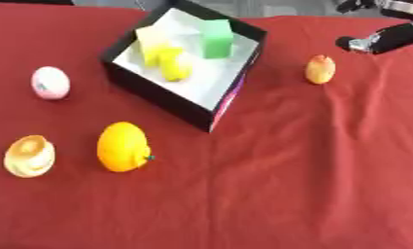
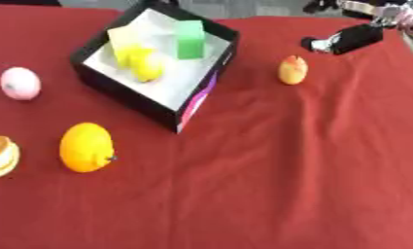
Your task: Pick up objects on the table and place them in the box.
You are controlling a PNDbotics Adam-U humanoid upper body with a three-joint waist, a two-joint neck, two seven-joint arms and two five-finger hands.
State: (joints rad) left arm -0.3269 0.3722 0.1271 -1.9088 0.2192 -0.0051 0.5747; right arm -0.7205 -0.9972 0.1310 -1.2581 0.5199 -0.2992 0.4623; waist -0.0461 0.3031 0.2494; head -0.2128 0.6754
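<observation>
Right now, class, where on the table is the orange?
The orange lies on the red cloth at the robot's left, between the cream shell-shaped thing and the black box's near corner.

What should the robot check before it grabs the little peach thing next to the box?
1. Peach-coloured fruit lies free on the red cloth, nothing touching it: ok.
2. Right hand is near the fruit, above and to its right: ok.
3. Right hand's fingers open enough: ok.
4. Box is open on top: ok.
5. Room left in the box beside the green block and yellow pieces: ok.
6. Left hand out of the way: it shows in neither view, cannot tell.
</observation>
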